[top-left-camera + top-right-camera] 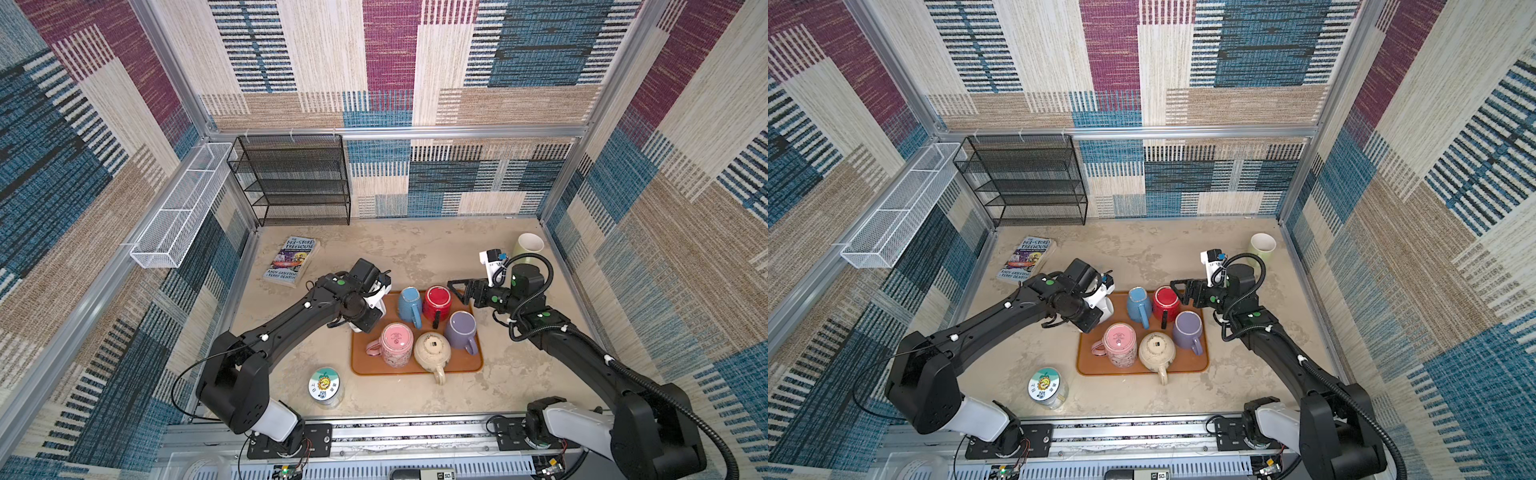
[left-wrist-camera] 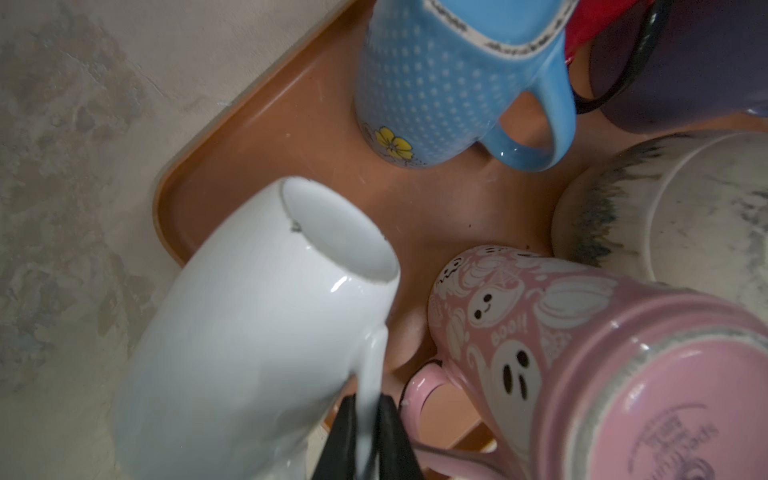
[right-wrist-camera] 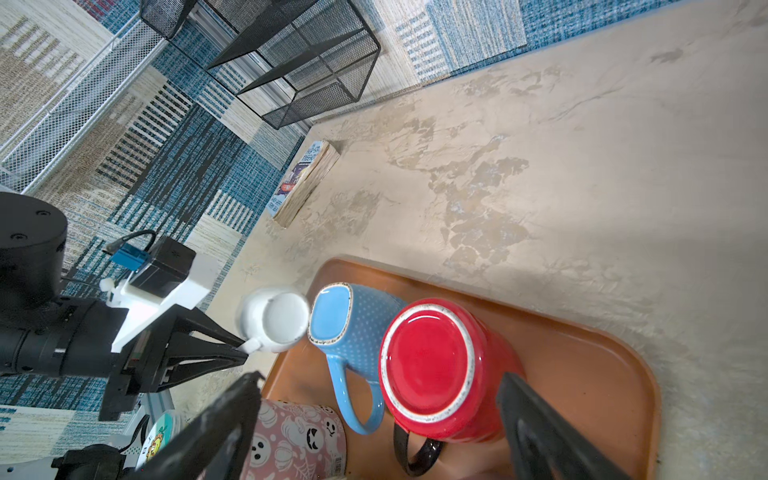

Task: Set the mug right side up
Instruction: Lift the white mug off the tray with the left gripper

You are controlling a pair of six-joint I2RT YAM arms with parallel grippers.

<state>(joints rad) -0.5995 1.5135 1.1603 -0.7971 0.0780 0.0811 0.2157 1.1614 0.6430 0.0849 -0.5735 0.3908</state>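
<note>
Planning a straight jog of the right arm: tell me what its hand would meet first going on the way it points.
The upside-down red mug, likely: in the wrist view it sits dead ahead of the right hand, between its open fingers. Depth unclear.

A paperback book [image 1: 291,261] lies flat, cover up, on the tabletop [image 1: 415,249] at far left. Behind it a black mesh rack [image 1: 291,178] stands against the back wall. A white wire basket [image 1: 183,208] hangs on the left wall. A lidded clear jar [image 1: 325,384] stands near the orange tray [image 1: 457,362], not touching it. A pale green cup [image 1: 528,246] stands upright at far right.
</note>
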